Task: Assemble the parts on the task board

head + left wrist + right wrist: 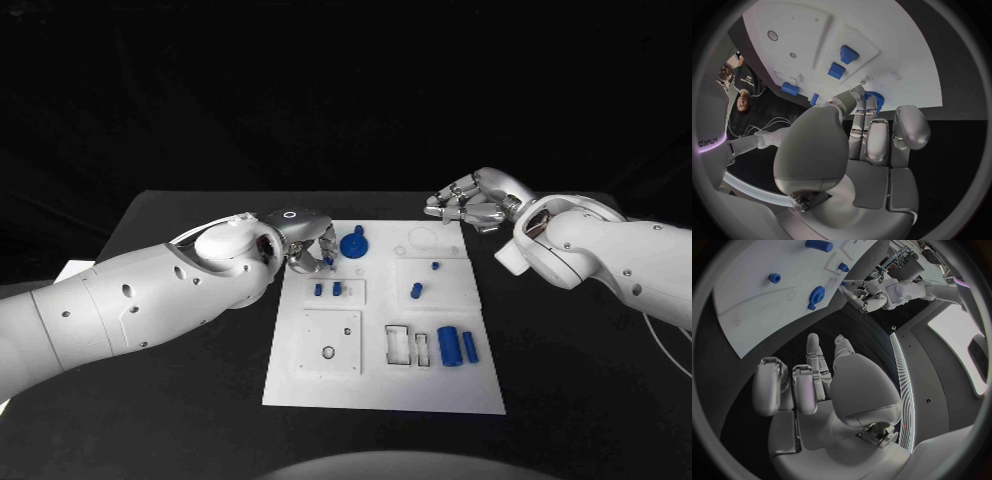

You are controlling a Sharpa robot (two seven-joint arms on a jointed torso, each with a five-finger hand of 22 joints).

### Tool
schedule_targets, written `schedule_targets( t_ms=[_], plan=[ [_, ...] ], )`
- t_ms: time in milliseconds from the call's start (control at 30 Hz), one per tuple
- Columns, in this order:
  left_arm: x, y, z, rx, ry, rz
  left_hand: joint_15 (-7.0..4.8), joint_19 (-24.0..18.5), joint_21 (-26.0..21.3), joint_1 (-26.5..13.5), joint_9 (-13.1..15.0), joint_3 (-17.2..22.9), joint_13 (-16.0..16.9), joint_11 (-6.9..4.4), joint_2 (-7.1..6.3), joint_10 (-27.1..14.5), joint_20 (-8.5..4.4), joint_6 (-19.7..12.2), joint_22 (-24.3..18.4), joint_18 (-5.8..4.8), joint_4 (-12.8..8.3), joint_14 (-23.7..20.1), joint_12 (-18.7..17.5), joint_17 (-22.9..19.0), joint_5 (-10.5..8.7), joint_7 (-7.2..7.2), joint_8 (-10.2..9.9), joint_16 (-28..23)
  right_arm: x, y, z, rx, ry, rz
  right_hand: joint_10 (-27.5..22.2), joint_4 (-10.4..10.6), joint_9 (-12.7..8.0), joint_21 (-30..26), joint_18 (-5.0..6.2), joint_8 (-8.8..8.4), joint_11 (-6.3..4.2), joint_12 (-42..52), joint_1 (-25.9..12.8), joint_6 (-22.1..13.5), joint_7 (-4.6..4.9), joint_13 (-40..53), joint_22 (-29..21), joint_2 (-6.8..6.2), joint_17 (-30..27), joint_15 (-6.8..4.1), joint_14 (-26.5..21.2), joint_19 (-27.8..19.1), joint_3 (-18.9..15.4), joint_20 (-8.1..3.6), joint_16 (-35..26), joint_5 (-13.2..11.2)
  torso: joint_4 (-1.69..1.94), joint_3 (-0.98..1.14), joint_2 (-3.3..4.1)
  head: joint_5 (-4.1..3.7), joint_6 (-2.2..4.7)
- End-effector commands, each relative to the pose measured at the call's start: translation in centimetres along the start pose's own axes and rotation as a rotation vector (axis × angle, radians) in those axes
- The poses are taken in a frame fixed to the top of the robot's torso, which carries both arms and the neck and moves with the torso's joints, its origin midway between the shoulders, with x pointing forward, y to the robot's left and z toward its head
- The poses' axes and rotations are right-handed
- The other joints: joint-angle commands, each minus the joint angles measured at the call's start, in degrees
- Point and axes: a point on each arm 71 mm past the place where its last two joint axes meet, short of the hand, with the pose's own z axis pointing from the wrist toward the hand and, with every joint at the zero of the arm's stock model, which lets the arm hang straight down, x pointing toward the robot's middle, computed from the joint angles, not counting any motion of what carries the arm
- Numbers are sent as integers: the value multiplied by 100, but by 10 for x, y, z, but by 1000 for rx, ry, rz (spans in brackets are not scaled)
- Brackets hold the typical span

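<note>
Over the task board's (382,395) far left corner, the left robot hand (315,245) reaches in, fingertips beside the blue gear-like part (356,243); whether they touch it I cannot tell. Beyond the board's far right corner, above the black worktop (577,400), the right robot hand (470,203) hovers, fingers loosely curled, holding nothing.

Robotics lab, black-draped table (577,380), white task board (382,385)
</note>
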Motion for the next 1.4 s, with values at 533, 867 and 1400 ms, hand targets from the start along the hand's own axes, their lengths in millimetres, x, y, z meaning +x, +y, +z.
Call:
schedule_targets(
  t_ms=[533,867,1400],
  plan=[
    [5,6,3,-45,55,-27,1,106,48,-76,-4,23,-11,20,-23,35,-7,1,24,-109,49,71,-69,-20,21,38,-61,-9,2,1,0,-11,8,0,44,-6,-6,-20,47,-29,-1,-35,-4,35,9,-5,-5,60,677,-19,416,-34,-21,3,-34,2,-3,1,4,21,-15],
    [8,7,7,-53,68,-25,2,105,46,-80,-5,24,-12,21,-25,35,-6,-2,22,-109,52,69,-77,-31,22,39,-65,-14,2,1,0,-12,9,0,44,-6,-6,-20,47,-29,-1,-35,-4,35,9,-5,-5,60,677,-19,416,-34,-21,3,-34,2,-9,1,8,23,-10],
    [11,6,11,-51,75,-25,4,105,48,-84,-6,26,-12,22,-26,35,-5,-5,25,-109,56,66,-87,-37,22,40,-70,-18,2,1,0,-13,9,0,44,-6,-6,-20,47,-29,-1,-35,-4,35,9,-5,-5,60,677,-19,416,-34,-21,3,-34,2,-7,1,6,10,-25]
  ],
)
